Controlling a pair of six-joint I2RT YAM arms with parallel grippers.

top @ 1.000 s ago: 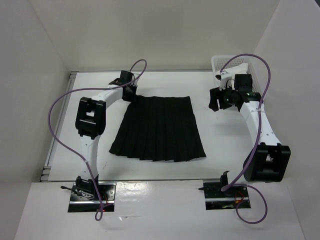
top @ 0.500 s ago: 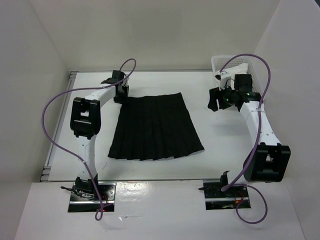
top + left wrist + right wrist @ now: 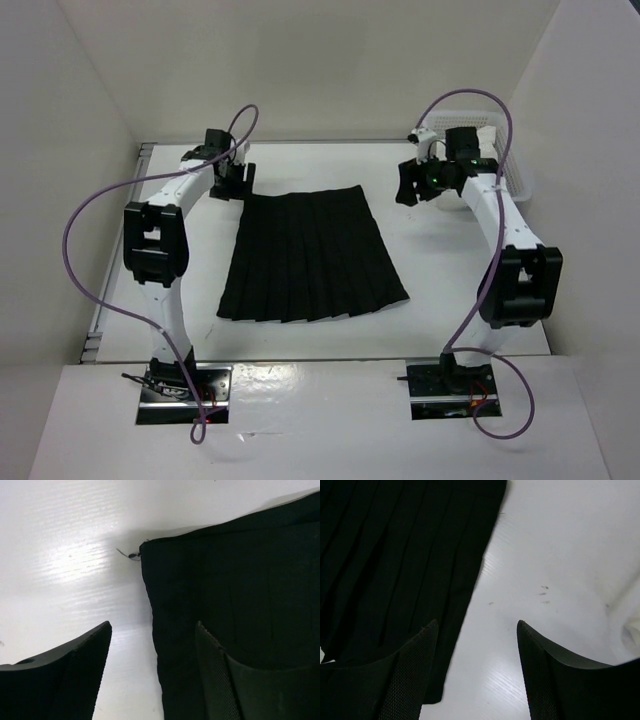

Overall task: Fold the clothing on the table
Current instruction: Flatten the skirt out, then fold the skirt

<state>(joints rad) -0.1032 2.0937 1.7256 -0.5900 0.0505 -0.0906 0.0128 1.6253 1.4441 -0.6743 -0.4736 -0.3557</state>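
The skirt is plain black, its pleats showing as narrow lengthwise stripes. The table is glossy white. The left arm and right arm are white with black joints and purple cables. The left tool and right tool are black with finely dotted pads. The mesh basket at the table's far right corner is white.

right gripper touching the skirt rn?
Apart. The top view shows bare table between the open right gripper and the right edge of the skirt.
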